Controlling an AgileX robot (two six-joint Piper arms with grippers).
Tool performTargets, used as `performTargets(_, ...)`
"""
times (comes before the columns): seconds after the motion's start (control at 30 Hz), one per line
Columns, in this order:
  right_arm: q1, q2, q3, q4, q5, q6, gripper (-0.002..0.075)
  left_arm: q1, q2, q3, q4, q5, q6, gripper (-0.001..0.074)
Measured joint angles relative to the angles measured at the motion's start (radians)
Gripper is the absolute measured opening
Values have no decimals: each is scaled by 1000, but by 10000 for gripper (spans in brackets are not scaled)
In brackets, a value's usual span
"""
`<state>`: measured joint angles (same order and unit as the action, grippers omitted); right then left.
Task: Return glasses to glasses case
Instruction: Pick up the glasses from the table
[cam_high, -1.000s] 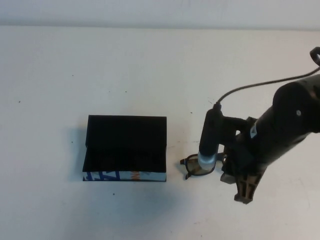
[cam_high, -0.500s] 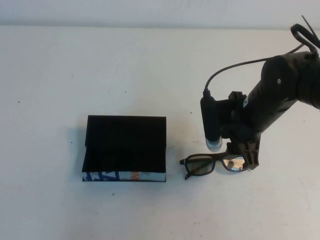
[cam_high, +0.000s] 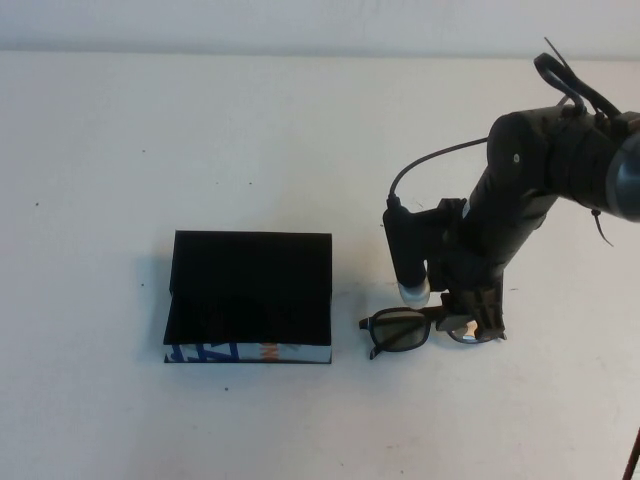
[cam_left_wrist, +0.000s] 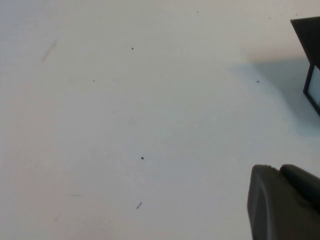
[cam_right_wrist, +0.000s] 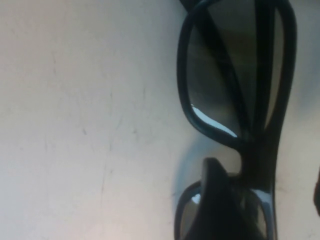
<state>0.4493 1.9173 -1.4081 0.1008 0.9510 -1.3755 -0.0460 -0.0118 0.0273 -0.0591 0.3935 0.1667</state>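
Glasses: the glasses (cam_high: 420, 330) lie flat on the worktop (cam_high: 300, 130) at lower right of centre in the high view, just beside the right edge of the glasses case (cam_high: 250, 297) but not touching it
Glasses case: open, black lining up, printed strip along its near edge, left of centre in the frame
Right hand: the right hand (cam_high: 478, 322) is down over the right-hand lens; in the right wrist view one finger (cam_right_wrist: 220, 205) lies across the frame near the bridge; the fingers are partly spread, not yet pinching
Left hand: the left hand (cam_left_wrist: 285, 202) shows only as a dark corner in the left wrist view, over bare worktop near a corner of the case; its state I cannot tell
Step in hand: looks like the grasp on the glasses, nothing lifted yet
Next move: likely a firm hold on the frame, a lift, then a short carry leftward into the case
In the way: nothing lies between glasses and case; the case wall must be cleared
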Motion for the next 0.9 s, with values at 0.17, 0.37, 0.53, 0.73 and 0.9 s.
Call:
performTargets(0.17, 0, 20, -4, 0, 0, -1, 360, 0, 0, 0, 0, 0, 0, -4)
performTargets(0.37, 0, 41, -35, 4, 6, -1, 360, 0, 0, 0, 0, 0, 0, -4)
performTargets(0.53, 0, 64, -40, 9, 9, -1, 360, 0, 0, 0, 0, 0, 0, -4)
performTargets(0.73, 17, 70, -54, 11, 31, -1, 360, 0, 0, 0, 0, 0, 0, -4)
performTargets(0.9, 19, 70, -61, 13, 39, -1, 360, 0, 0, 0, 0, 0, 0, -4)
